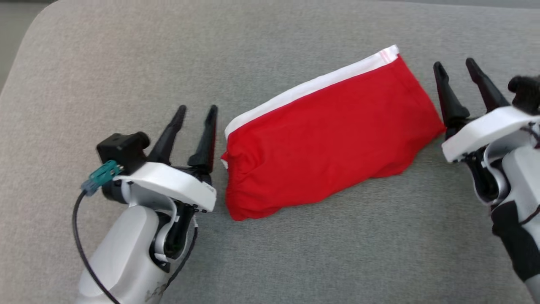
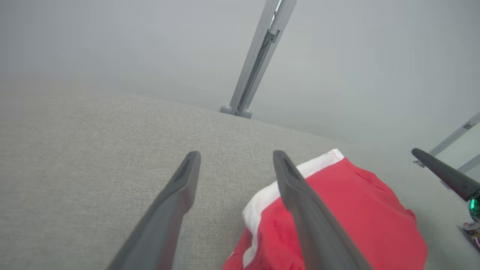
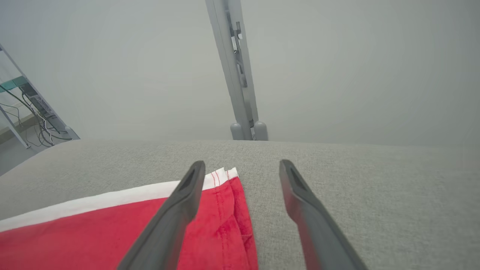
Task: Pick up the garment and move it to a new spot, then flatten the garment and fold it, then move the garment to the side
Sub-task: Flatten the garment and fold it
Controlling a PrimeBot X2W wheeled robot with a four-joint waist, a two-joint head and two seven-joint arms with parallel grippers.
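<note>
The grey padded surface point(image 1: 295, 253) carries everything, its rounded far-left corner bare. The red garment point(image 1: 329, 139) lies folded into a compact oblong about mid-surface, slanting from near-left to far-right and well clear of every edge. A white band point(image 1: 312, 86) runs along its far long side, and a gathered hem point(image 1: 236, 185) bunches at its left end. It looks light, limp and thin, likely to sag and unfold if lifted by one point, so pinching all layers at both short ends would suit. The left gripper point(image 1: 198, 109) sits just beside the left end and the right gripper point(image 1: 454, 63) just beside the right end, both with fingers spread and holding nothing.
</note>
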